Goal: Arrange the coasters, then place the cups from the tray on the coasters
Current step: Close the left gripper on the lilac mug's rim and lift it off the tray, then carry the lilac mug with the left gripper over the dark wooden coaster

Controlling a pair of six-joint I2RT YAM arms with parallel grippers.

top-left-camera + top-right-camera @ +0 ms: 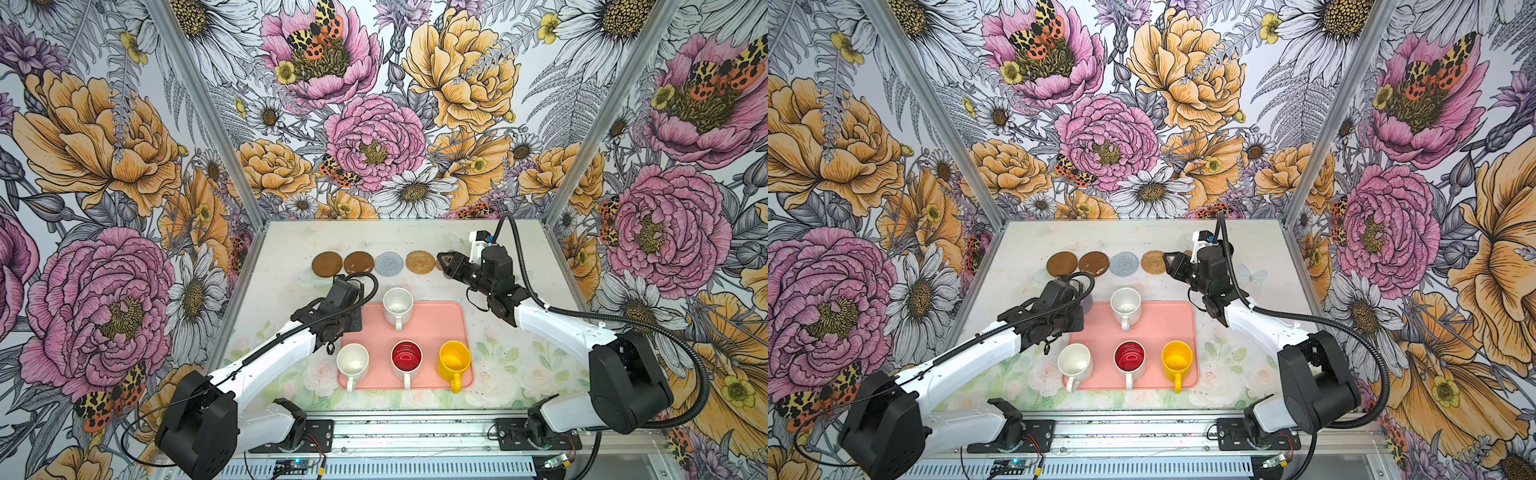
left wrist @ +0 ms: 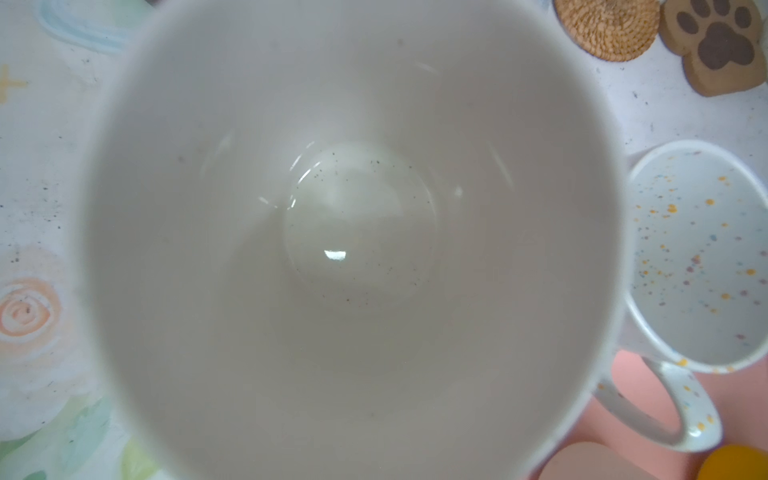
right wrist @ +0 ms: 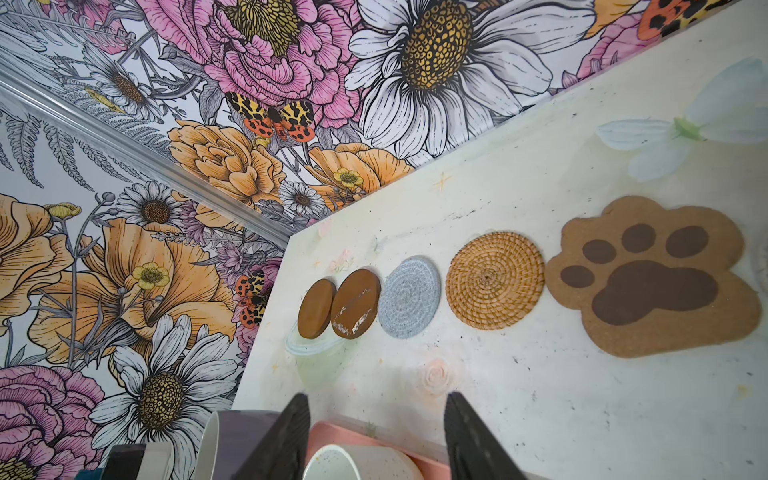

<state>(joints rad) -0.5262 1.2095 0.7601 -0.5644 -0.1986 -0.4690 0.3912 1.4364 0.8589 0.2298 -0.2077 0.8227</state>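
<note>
Lifting the lavender cup [image 3: 237, 432] from the tray's [image 1: 440, 328] far-left corner, keep it upright and clear of the speckled cup [image 1: 397, 305] beside it. Your left gripper [image 1: 1075, 299] sits over it, perhaps gripping; I cannot tell. The right gripper [image 3: 377, 397] hangs spread, empty, beyond the tray.

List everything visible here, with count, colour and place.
brown coasters: two, brown, far row's left end
woven coaster: one, grey-blue, third there
rattan coaster: one, tan, fourth
paw coaster: one, brown, fifth
tray: one, salmon pink, table centre
speckled mug: one, white, tray's far edge
plain mug: one, white, tray front left
red-lined mug: one, white, front middle
yellow mug: one, yellow, front right
lavender mug: one, lavender, under left arm
left arm: one, black-white, over lavender mug
right gripper: one, black, open, over paw coaster
</note>
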